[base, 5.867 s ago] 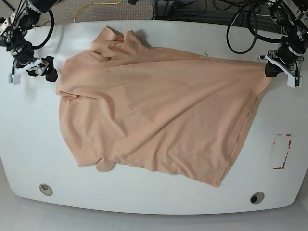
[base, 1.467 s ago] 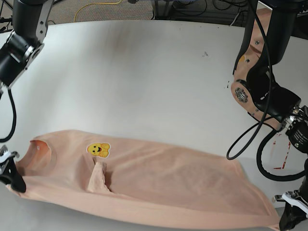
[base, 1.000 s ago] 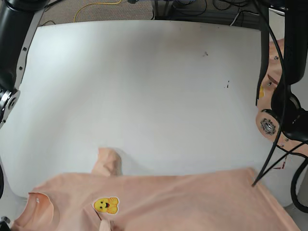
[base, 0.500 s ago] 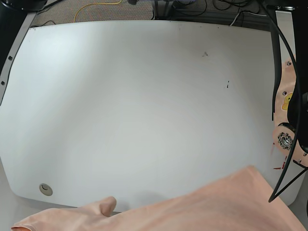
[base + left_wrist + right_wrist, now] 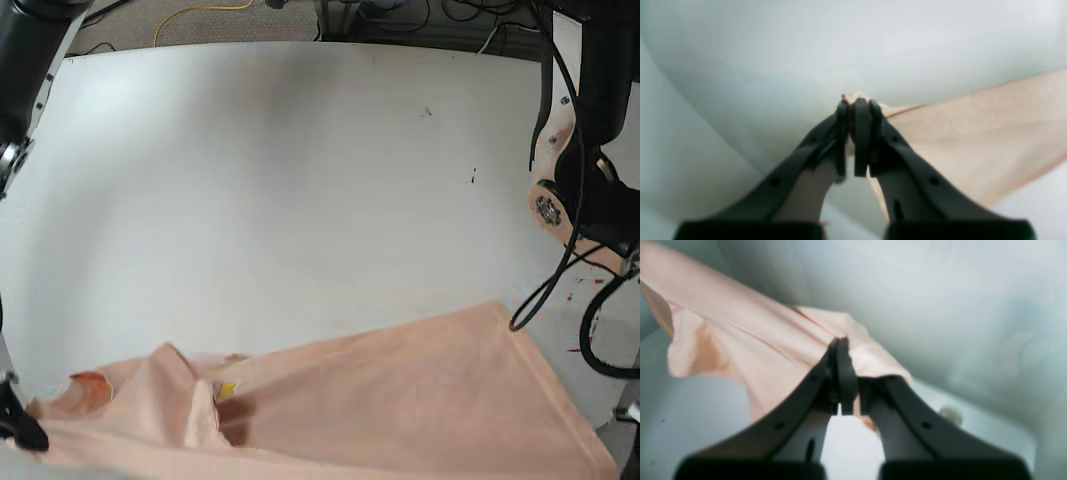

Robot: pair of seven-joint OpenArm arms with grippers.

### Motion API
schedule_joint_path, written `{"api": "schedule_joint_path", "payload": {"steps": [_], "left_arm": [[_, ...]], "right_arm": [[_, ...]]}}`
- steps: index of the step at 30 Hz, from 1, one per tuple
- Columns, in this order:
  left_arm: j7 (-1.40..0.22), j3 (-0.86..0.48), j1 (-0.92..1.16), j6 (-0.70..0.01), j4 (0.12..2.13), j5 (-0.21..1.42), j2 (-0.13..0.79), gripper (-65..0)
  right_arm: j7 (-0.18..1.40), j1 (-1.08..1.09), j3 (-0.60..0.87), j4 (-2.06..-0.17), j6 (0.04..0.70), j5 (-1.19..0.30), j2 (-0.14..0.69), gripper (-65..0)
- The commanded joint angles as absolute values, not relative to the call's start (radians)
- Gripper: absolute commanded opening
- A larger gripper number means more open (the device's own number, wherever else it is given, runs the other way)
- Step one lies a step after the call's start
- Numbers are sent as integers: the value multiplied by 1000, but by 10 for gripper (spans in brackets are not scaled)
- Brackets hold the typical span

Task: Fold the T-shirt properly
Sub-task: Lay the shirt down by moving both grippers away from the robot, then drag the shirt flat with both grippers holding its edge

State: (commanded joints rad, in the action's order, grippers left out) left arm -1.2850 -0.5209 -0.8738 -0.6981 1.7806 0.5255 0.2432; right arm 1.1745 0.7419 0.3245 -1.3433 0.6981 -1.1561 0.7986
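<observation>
Slippage looked the main risk: left gripper (image 5: pixel 856 106) and right gripper (image 5: pixel 840 350) each pinched only a thin edge of the T-shirt (image 5: pixel 400 400), slung across the base view's bottom over the table (image 5: pixel 300 180).

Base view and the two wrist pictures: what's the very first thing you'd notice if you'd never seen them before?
The big peach-pink T-shirt grabs the eye first, bunched along the near edge of the white table, with a speck of yellow print peeking from a fold. Next are the dark end effectors up close: the left end effector is shut on one corner of the fabric, and the right end effector is shut on another bunch of it.
</observation>
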Motion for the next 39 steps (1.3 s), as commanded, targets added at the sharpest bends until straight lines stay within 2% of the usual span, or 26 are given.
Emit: {"api": "schedule_joint_path", "payload": {"steps": [3,9,16,23,30,39], "left_arm": [[-1285,-533,-763,-698,1813,556,243,-633],[-1285,-578,-509,-698,1893,641,243,-633],[-1283,-611,-257,-698,1916,719,243,-633],[-1283,-707,-10,-697,1916,812,243,-633],[-1283,-785,196,-698,1916,848,246,-633],[-1279,-805,384,-698,1913,839,248,-633]], "right_arm": [[1175,584,406,-1391,698,-1168,788,-650],[1175,268,556,-1503,698,-1196,697,-650],[1175,27,647,-1612,698,-1199,587,-650],[1175,-153,668,-1685,698,-1199,501,-650],[1175,-278,670,-1738,698,-1196,463,-650],[1175,-421,668,-1768,698,-1193,429,-650]]}}
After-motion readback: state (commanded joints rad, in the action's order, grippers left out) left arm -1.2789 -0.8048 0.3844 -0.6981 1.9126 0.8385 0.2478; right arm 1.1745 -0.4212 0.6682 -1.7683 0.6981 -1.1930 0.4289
